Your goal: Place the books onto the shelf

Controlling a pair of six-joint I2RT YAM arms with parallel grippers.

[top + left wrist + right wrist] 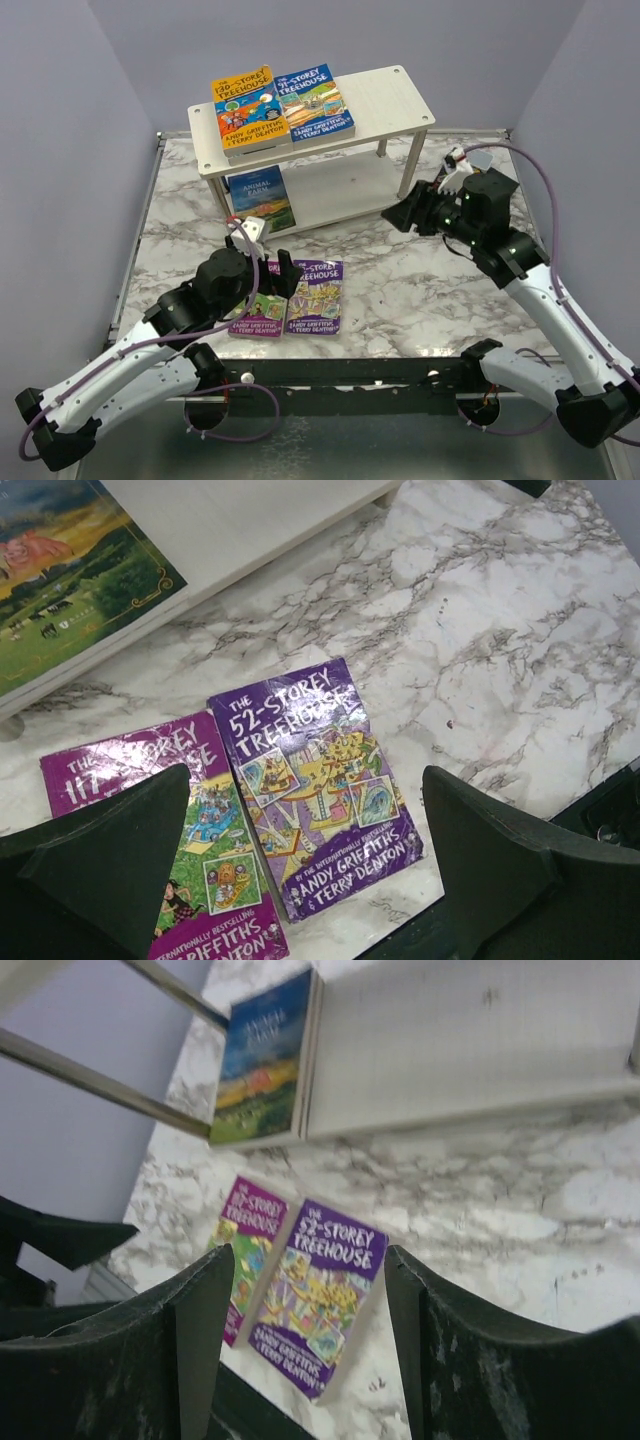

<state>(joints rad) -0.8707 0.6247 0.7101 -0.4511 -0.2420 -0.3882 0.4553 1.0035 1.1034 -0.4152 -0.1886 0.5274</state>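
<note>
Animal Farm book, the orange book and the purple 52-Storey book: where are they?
Animal Farm book (260,198): top view, middle of cover.
orange book (248,110): top view, middle of cover.
purple 52-Storey book (315,785): left wrist view, middle of cover.

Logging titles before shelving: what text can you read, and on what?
"THE 130-STOREY TREEHOUSE": orange book, top of shelf.
"THE 91-STOREY TREEHOUSE": blue book beside it.
"ANIMAL FARM": landscape-cover book, lower tier.
"THE 52-STOREY TREEHOUSE", "ANDY GRIFFITHS & TERRY DENTON": right purple book, table.
"THE 117-STOREY": left purple book, rest hidden.
Smaller print is unreadable.
</note>
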